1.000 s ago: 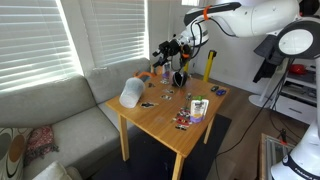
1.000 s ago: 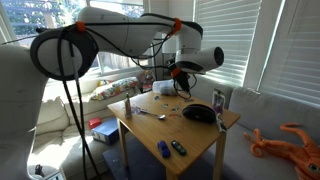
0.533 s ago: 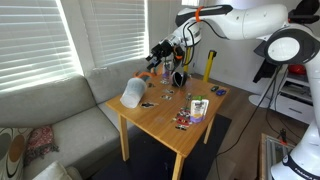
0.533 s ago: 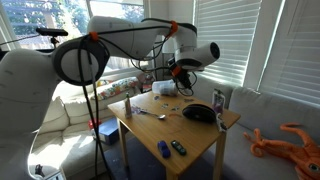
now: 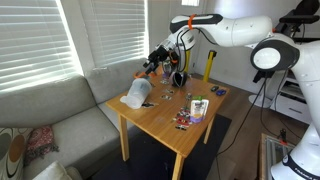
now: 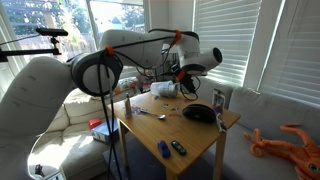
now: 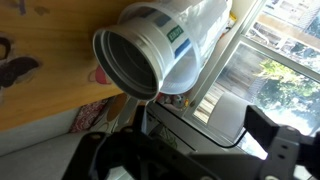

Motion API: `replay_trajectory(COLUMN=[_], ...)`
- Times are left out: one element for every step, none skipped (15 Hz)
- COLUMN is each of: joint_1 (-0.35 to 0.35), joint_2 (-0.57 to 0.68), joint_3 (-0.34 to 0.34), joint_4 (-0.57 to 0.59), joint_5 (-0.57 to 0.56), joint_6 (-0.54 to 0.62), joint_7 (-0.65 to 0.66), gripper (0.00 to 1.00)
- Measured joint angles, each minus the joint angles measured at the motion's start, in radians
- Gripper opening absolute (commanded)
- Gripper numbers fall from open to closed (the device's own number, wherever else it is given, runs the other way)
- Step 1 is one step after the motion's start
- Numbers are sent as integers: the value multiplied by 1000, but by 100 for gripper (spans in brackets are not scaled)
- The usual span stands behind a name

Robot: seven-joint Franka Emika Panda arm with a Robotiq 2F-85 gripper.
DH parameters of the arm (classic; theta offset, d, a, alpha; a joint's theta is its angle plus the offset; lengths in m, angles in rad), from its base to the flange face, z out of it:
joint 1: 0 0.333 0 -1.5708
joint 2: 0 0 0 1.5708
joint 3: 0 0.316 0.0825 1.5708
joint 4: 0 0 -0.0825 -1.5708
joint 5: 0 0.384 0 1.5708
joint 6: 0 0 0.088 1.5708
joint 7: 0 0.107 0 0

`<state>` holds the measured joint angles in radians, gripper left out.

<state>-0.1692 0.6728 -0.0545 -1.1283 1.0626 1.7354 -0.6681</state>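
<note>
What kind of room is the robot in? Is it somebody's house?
Most likely a living room in a home: a grey couch sits beside the wooden table, slatted blinds cover the windows, and an orange plush toy lies nearby.

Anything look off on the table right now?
Yes: the clear jar lies tipped on its side at the corner of the table nearest the sofa. In the wrist view its mouth looks closed, with a silver lid. Nothing appears spilled from it.
</note>
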Motion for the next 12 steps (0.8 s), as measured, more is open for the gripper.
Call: replay_trajectory(joint_1=[-4, -7, -10, -11, -12, -13, -13, -13, -13, -13, -13, -12], joint_2=[14, 27, 39, 50, 58, 61, 62, 61, 61, 60, 58, 55], joint_3=[4, 9, 14, 16, 16, 16, 16, 16, 16, 16, 16, 17], joint_4=[13, 25, 36, 45, 50, 52, 52, 53, 56, 59, 60, 61], joint_5=[-1, -4, -8, -15, -23, -31, -39, -52, -64, -75, -88, -100], joint_6=[0, 0, 0, 0, 0, 0, 0, 1, 1, 1, 0, 0], joint_7=[5, 10, 15, 27, 46, 73, 104, 137, 171, 202, 233, 264], gripper=[74, 66, 59, 55, 56, 61, 75, 80, 90, 97, 99, 100])
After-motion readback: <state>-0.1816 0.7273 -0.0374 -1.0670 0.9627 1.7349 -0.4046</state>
